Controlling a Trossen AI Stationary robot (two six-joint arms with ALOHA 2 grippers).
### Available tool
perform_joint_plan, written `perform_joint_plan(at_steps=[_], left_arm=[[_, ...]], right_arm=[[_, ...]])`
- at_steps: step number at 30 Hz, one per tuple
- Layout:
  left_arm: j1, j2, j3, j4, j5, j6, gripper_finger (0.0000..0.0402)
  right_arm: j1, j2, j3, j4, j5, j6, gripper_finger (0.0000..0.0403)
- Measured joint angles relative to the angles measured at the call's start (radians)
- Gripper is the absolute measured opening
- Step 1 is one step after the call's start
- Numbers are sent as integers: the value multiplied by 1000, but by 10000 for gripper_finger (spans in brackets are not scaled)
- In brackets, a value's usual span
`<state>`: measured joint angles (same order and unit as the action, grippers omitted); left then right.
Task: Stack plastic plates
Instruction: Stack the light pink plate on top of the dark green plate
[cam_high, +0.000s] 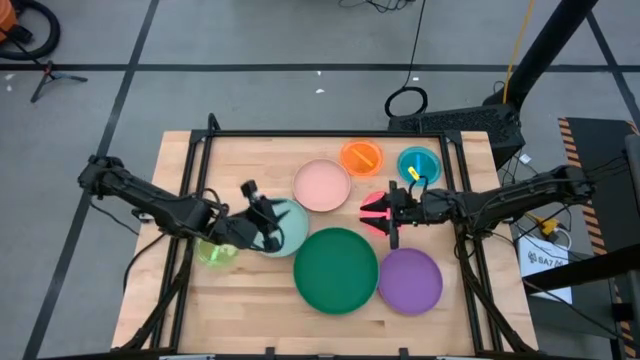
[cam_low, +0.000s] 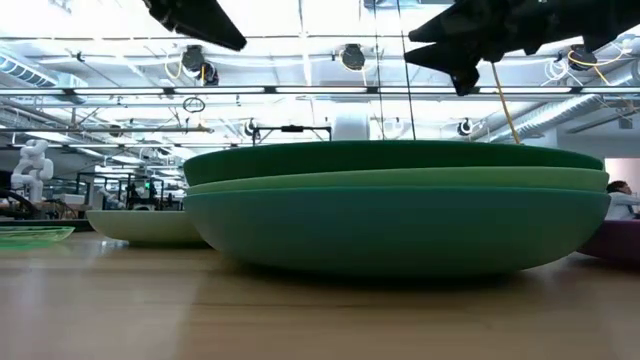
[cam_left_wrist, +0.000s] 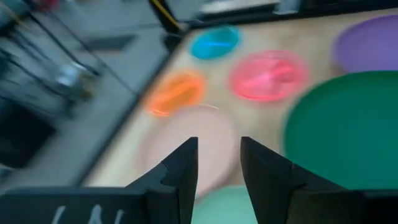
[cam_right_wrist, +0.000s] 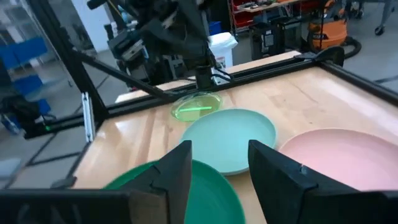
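Plastic plates lie spread over the bench (cam_high: 200, 300): a dark green stack (cam_high: 335, 270) at the middle, purple (cam_high: 410, 281) beside it, mint (cam_high: 290, 228), pink (cam_high: 321, 185), orange (cam_high: 361, 156), teal (cam_high: 419, 164), magenta (cam_high: 377, 213) and yellow-green (cam_high: 216, 252). The left claw (cam_high: 262, 213) hovers spread over the mint plate, and the right claw (cam_high: 388, 212), also spread, hangs above the magenta one. Gathering looks barely begun; next, each claw likely must drop and pinch a rim.

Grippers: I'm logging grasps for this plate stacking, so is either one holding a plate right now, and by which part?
Nothing is held. The left gripper hangs open above the mint plate, and the right gripper is open above the magenta plate.
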<state>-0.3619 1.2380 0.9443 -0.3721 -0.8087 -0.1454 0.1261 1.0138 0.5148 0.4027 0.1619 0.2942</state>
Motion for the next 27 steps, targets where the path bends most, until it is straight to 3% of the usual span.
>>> perform_joint_plan(at_steps=[4,7,14,21,27], left_arm=[[20,-58,0,-35,-102,130,127],[38,-102,0,-75,-155,168,127],[60,-213,0,-215,-175,119,127],[59,-286,0,-382,-199,18,127],[59,-291,-1,-481,-254,-49,127]], right_arm=[[0,94,4,94,21,35,151],[-1,165,58,58,74,55,151],[-51,317,299,-323,206,211,151],[-156,452,485,-651,199,450,151],[-270,560,571,-726,128,551,151]])
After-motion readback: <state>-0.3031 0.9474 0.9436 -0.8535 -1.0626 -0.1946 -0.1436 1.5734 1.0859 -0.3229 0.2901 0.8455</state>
